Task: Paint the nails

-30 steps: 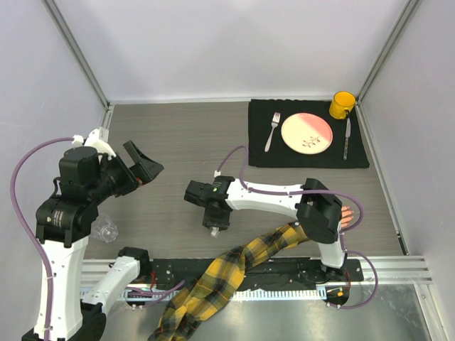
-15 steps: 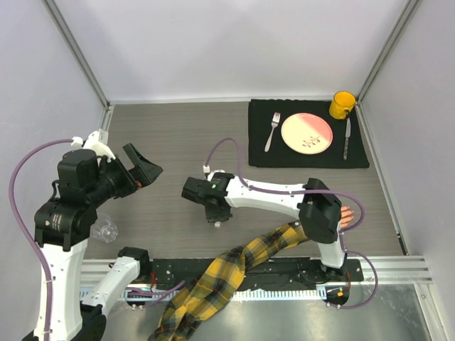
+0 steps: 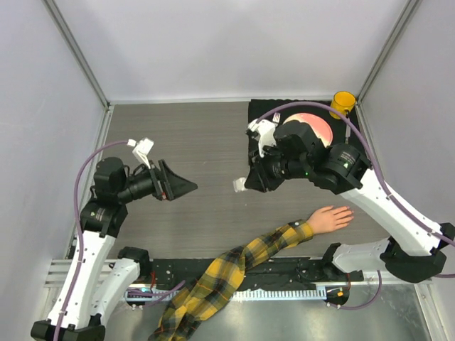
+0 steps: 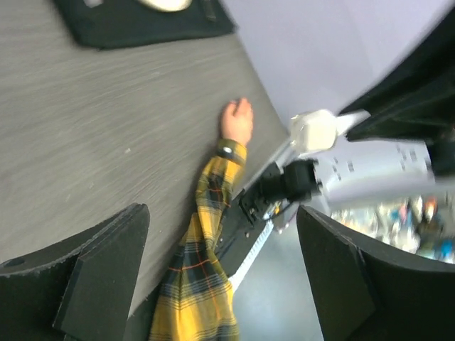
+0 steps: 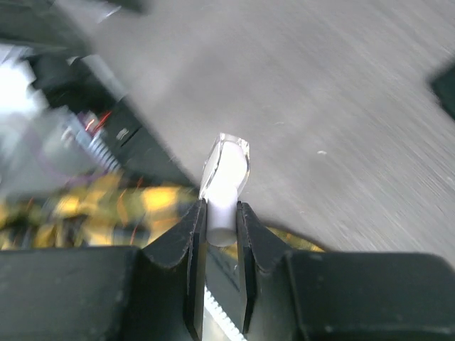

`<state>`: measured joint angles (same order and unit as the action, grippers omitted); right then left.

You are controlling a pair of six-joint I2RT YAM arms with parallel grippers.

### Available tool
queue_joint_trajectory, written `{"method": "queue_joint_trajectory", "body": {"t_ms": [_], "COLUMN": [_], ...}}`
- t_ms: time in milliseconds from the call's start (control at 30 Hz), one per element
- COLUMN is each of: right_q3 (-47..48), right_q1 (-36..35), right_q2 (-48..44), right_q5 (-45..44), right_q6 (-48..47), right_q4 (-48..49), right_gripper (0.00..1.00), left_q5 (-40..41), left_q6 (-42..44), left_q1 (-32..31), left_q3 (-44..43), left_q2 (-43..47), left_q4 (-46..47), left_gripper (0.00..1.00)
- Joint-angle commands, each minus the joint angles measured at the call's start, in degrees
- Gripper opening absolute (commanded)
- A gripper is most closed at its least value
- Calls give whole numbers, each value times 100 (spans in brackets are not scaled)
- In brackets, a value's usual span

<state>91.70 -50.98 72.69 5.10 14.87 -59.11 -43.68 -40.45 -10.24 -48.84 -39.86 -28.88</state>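
Right jaws hold the bottle (image 5: 226, 167) by its cap
Left jaws wide; the hand (image 3: 329, 219) lies flat, near right on the worktop (image 3: 199, 135)

Peach mannequin hand (image 3: 330, 218), yellow-and-black plaid sleeve (image 3: 242, 263), yellow mug (image 3: 343, 104), black placemat (image 4: 142, 28), grey table (image 3: 192, 135)

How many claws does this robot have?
2. The left gripper hangs open above the table's left side; the right gripper is near the middle, shut on a small clear bottle. Neither is hidden.
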Motion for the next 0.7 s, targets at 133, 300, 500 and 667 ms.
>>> {"method": "queue_joint_trajectory", "body": {"t_ms": [133, 300, 500, 667], "right_q3": [875, 1139, 1438, 1623], "right_q1": [-96, -96, -96, -96], "right_q2": [272, 492, 799, 931], "right_q5": [2073, 2494, 2935, 2917], "right_q6": [-2268, -2717, -2735, -2692], "right_q4": [-1022, -1190, -1138, -1120], "right_gripper": [0, 0, 0, 0], "left_q5": [-2134, -2742, -2883, -3084], "left_q6": [548, -149, 572, 555], "left_q1": [-645, -1278, -1779, -2096], "left_q3": [314, 112, -582, -811], "left_q2": [-486, -1401, -1858, -2149], "left_q4": [3254, 4119, 3399, 3398], "left_gripper": [91, 75, 76, 73]}}
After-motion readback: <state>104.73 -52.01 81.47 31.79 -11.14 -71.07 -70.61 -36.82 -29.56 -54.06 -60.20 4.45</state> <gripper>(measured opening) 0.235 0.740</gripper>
